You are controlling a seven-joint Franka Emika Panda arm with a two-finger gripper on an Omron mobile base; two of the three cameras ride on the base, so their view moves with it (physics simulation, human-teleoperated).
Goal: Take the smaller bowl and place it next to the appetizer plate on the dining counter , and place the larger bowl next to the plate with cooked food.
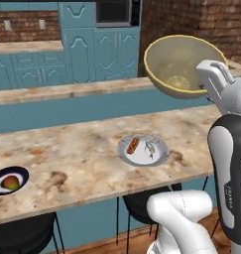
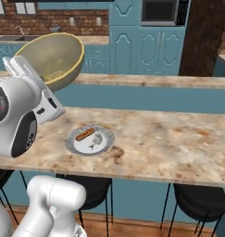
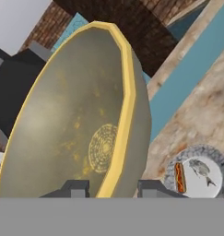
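The larger bowl (image 1: 177, 63) (image 2: 56, 55) (image 3: 81, 133), tan with a yellow rim, hangs tilted in the air above the dining counter (image 1: 82, 154) (image 2: 169, 139). My gripper (image 1: 207, 88) (image 2: 36, 76) (image 3: 113, 188) is shut on its rim, one finger inside and one outside. Below and slightly left of the bowl lies the plate with cooked food (image 1: 143, 150) (image 2: 90, 140) (image 3: 198, 175), pale with a brownish piece on it. The appetizer plate (image 1: 10, 181), dark with a white ring, sits at the counter's near left edge. The smaller bowl is out of view.
A raised ledge (image 1: 67, 92) (image 2: 155, 81) runs along the counter's far side. Dark stools (image 1: 142, 203) (image 2: 199, 196) stand under the near edge. Teal cabinets (image 1: 92, 44) and a brick wall (image 1: 191, 20) lie beyond.
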